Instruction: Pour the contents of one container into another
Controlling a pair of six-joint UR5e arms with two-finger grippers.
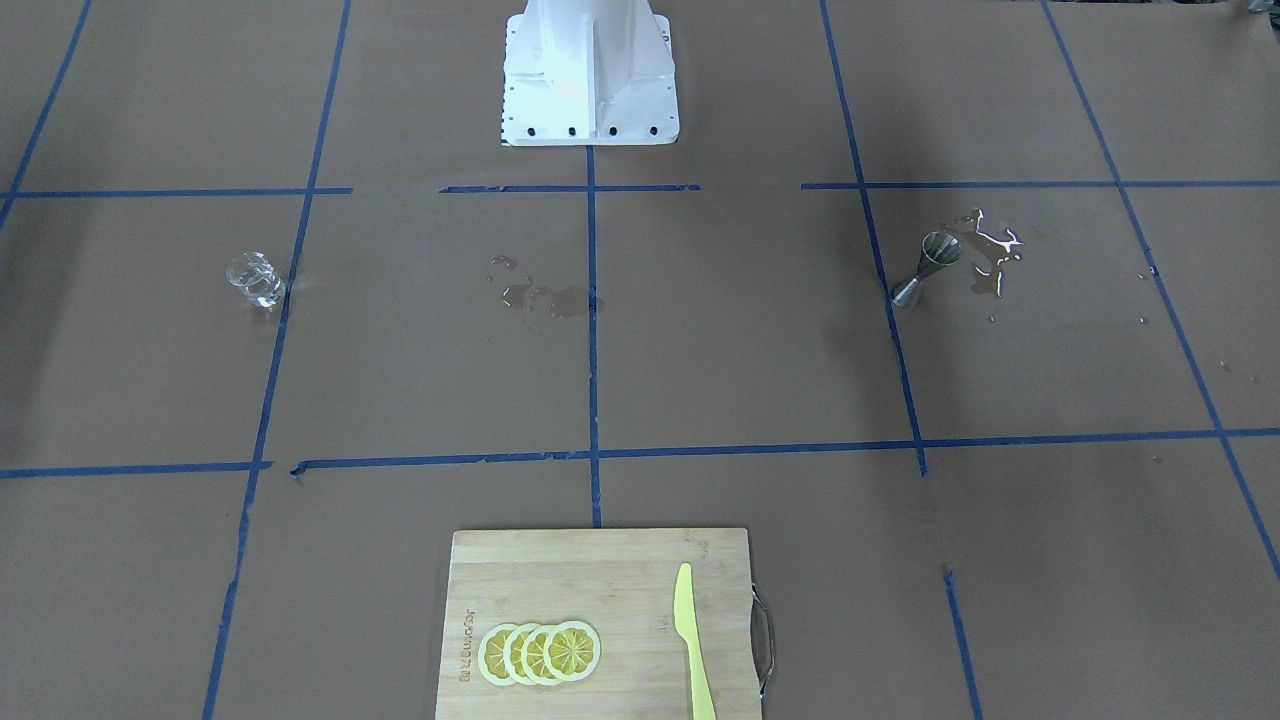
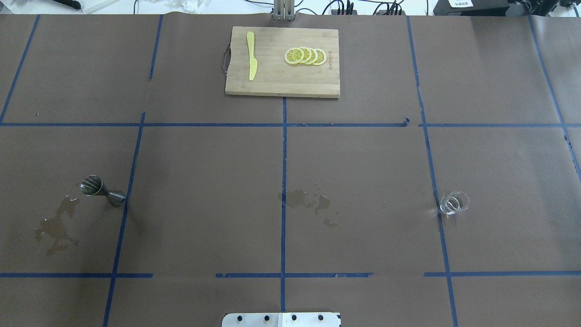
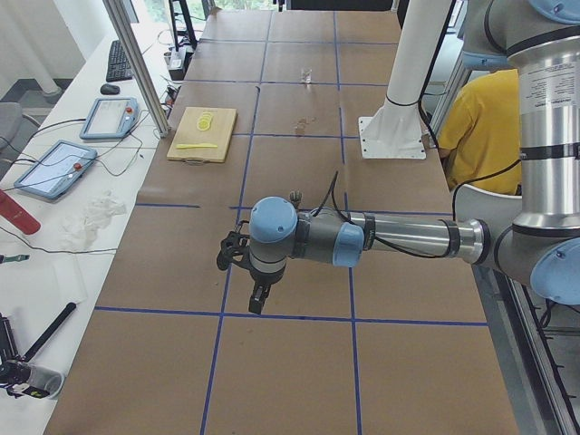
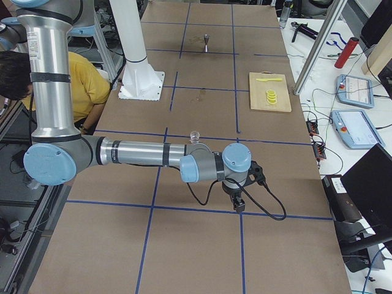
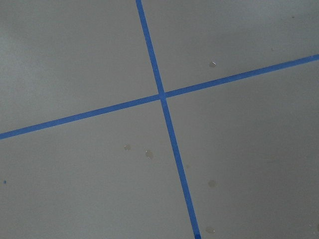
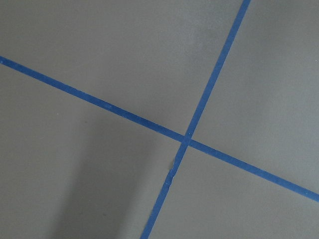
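Across the table (image 2: 363,159): matte brown paper, ruled into squares by blue tape (image 2: 283,181).
Glass cup (image 2: 454,202): clear, short and roundish, standing upright on the robot's right side, just beside a tape line; whether it holds any liquid I cannot tell.
Jigger (image 2: 100,190): shiny steel, two cones joined at a narrow waist, standing upright on the robot's left side, well apart from the cup.
Puddle by the jigger (image 2: 56,227): a glossy, ragged wet patch on the paper, close to the jigger.
Middle spill (image 2: 308,200): smaller dark blotches and drops next to the centre tape line.
Cutting board (image 2: 281,77): pale wood, rectangular, with a metal handle at one end, at the far edge from the robot.
Lemon slices (image 2: 305,56): four thin yellow rounds, overlapping in a row on the board.
Knife (image 2: 251,61): yellow, flat on the board, apart from the slices.
Left gripper (image 3: 258,299): pointing down above bare paper near the table's end, holding nothing visible; fingers apart or together, cannot tell.
Right gripper (image 4: 237,205): likewise pointing down over a tape line at the opposite end; finger state cannot be told.
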